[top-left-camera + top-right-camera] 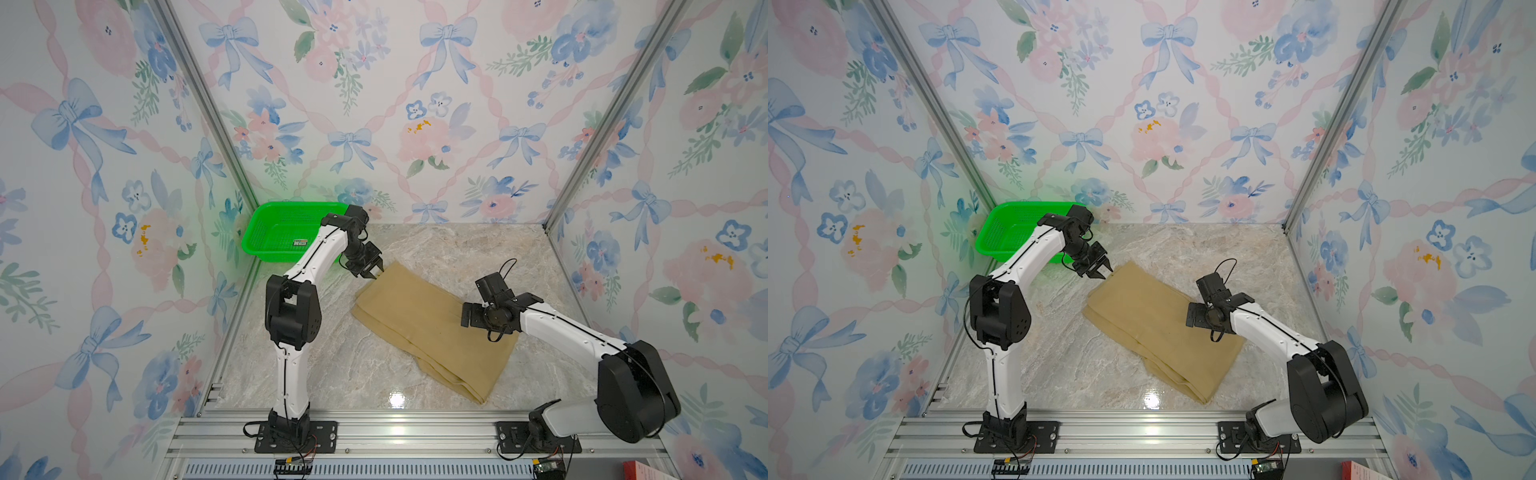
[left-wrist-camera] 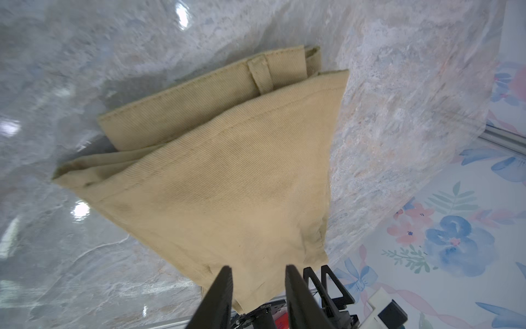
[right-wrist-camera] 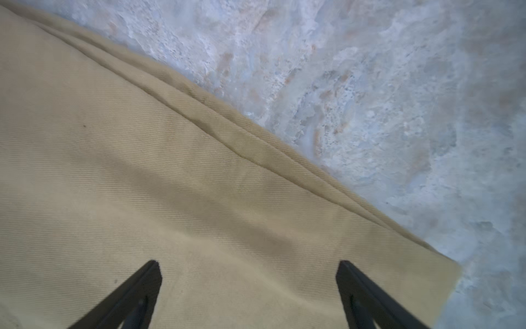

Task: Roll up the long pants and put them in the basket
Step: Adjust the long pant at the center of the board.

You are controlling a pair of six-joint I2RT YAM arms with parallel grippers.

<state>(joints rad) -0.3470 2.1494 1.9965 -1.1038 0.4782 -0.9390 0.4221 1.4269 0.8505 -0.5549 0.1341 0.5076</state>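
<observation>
In both top views the long pants point(image 1: 432, 328) point(image 1: 1158, 328) lie folded flat in a layered tan slab, set diagonally in the middle of the marble worktop point(image 1: 457, 257), well apart from the green basket point(image 1: 286, 204) in the far left corner. The left fingers point(image 1: 371, 274) point(image 1: 1098, 272) sit at the slab's far corner. The right arm point(image 1: 494, 309) hangs over its right side.

In the left wrist view the left fingers point(image 2: 222, 296) stand a little apart with the cloth's corner showing between them, pinching nothing. A waistband with a belt loop peeks out from under the top layer.

In the right wrist view the right fingers point(image 3: 136, 290) are spread wide above the fabric, near stacked edges, holding nothing.

No turn of cloth shows yet, so rolling seems about to start. The next move likely calls for both sets of fingers to take one short end together and tuck it over tightly, keeping the layers aligned.
</observation>
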